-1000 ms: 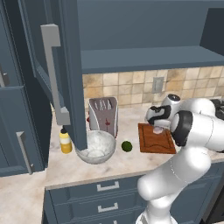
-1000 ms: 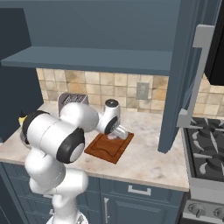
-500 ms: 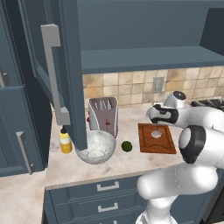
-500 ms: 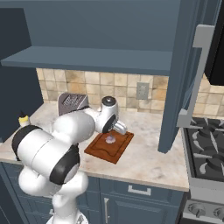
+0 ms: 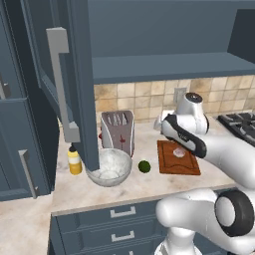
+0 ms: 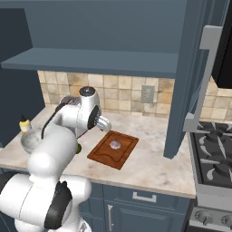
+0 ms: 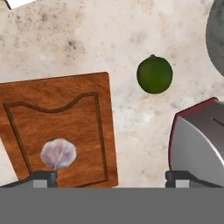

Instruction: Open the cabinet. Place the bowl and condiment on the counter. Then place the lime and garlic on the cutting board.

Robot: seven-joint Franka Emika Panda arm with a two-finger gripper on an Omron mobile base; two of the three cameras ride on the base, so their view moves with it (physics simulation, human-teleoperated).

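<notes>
Fingertips (image 7: 43,177) of the gripper (image 7: 111,178) stood wide apart at the bottom of the hand view, jaws open and holding nothing. Just beside the left-hand tip in that view, the garlic (image 7: 58,153) lay on the cutting board (image 7: 57,113), inside its groove; whether the bulb touched the tip could not be told. Off the board's edge, between the tips and farther ahead of the hand, the lime (image 7: 154,74) sat on the bare counter (image 7: 109,39). A red-and-grey toaster (image 7: 197,140) rose just ahead of the other fingertip, and a grey curve in the far corner on that side was the rim of the bowl (image 7: 216,35).

From the left base view, the hand hung above the back of the cutting board (image 5: 178,157), with the garlic (image 5: 179,151) below it on the wood. The lime (image 5: 144,166) lay near the board's edge on the side away from the stove, and beyond it the bowl (image 5: 108,167) and then the condiment (image 5: 74,162) stood on the counter (image 5: 79,191), well apart from the hand. Behind the lime stood the toaster (image 5: 118,132).

Above, the cabinet (image 5: 74,74) had its door swung open, the long grey handle (image 5: 62,84) facing out. In the right base view the garlic (image 6: 115,144) sat near the middle of the cutting board (image 6: 113,148).
</notes>
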